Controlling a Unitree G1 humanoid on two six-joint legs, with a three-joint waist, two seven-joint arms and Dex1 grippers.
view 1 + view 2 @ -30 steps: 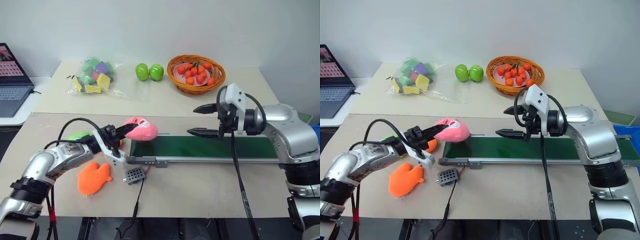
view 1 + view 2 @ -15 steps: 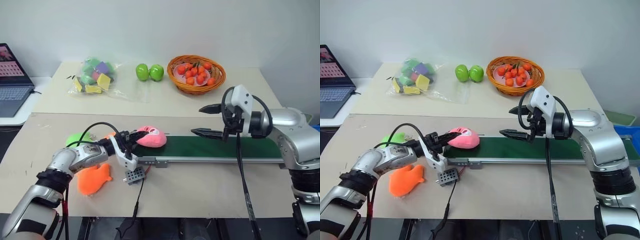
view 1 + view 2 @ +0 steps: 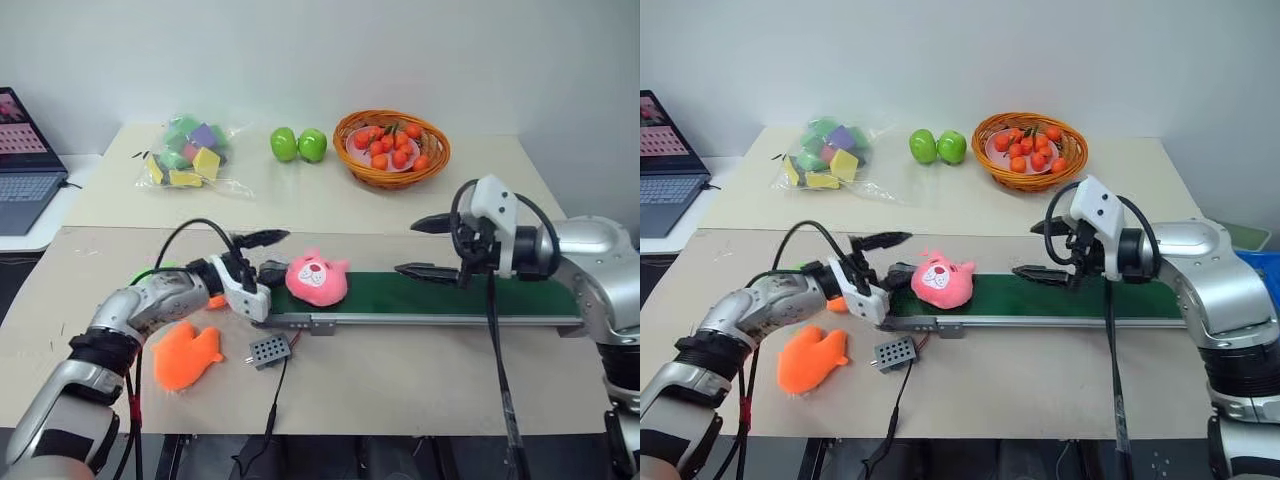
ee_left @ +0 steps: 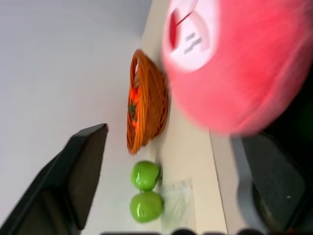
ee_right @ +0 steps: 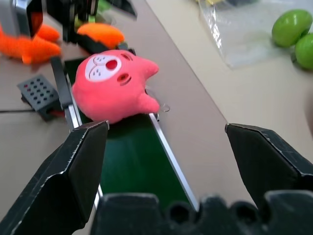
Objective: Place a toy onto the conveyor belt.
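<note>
The pink plush toy [image 3: 317,280] is lying on the conveyor belt's [image 3: 450,295] left end, just beyond the spread-open, empty left gripper [image 3: 268,255], while the right gripper [image 3: 430,248], also spread, is hovering farther off.

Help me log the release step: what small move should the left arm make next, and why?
Probably draw the left gripper back, away from the belt. Its fingers are spread open and the pink toy already sits on the conveyor belt near its left end, free of the fingers. Backing off avoids nudging it; the right gripper hangs open farther along.
</note>
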